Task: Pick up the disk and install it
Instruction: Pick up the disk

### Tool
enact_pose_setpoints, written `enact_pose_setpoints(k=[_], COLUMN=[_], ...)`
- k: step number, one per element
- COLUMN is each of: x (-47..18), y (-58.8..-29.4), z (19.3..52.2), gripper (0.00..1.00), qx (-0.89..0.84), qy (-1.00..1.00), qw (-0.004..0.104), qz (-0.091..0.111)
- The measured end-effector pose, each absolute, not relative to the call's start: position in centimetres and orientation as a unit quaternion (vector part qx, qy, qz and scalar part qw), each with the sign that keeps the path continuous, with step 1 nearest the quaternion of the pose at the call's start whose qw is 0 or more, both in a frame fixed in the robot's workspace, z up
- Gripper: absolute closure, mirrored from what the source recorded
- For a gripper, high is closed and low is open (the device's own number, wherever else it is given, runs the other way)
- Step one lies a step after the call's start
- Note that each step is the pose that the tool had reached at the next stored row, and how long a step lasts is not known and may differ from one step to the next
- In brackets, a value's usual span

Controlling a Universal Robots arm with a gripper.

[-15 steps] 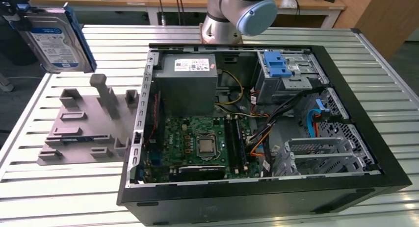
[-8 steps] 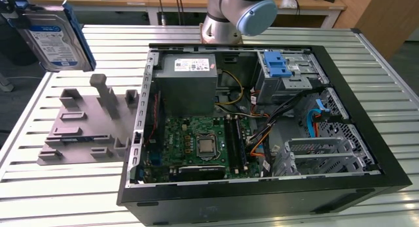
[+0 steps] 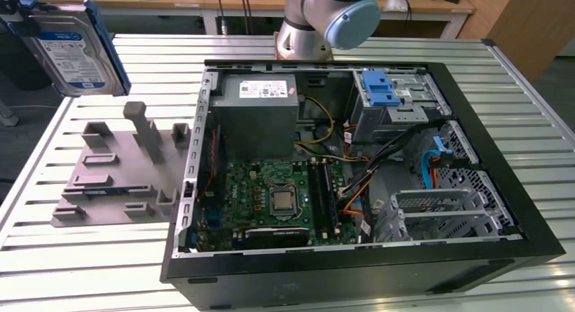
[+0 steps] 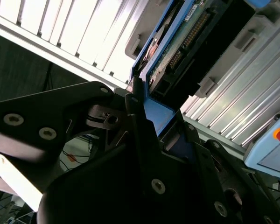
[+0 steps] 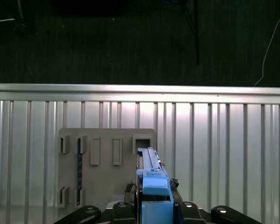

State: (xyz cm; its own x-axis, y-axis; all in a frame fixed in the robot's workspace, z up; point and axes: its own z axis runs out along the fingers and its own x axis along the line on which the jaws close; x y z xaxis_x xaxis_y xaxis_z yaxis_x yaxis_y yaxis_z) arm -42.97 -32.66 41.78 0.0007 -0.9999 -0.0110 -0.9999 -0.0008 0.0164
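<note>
The disk [image 3: 77, 52], a flat silver slab with a blue-and-white label and blue plastic side rails, hangs on edge in the air above the grey slotted holder [image 3: 117, 170]. The black gripper [image 5: 156, 198] is clamped on the disk's end. Beside the holder, an open computer case [image 3: 503, 211] lies on the ribbed metal tabletop [image 3: 90, 271].

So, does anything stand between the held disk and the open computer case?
Nothing visible does. The pincer is shut on the disk, held above the grey fixture at the exterior view's left, with free air toward the computer case. Inside the case, loose cables cross beside the metal drive cages.
</note>
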Motion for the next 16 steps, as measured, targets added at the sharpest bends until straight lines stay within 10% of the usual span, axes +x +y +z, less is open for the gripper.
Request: enact_pose_setpoints(k=[16], x=[-42.97], y=[-32.66], z=[42.7], gripper=[0.64], qx=[0.707], qy=[-0.707], qw=[0.002], qz=[-0.01])
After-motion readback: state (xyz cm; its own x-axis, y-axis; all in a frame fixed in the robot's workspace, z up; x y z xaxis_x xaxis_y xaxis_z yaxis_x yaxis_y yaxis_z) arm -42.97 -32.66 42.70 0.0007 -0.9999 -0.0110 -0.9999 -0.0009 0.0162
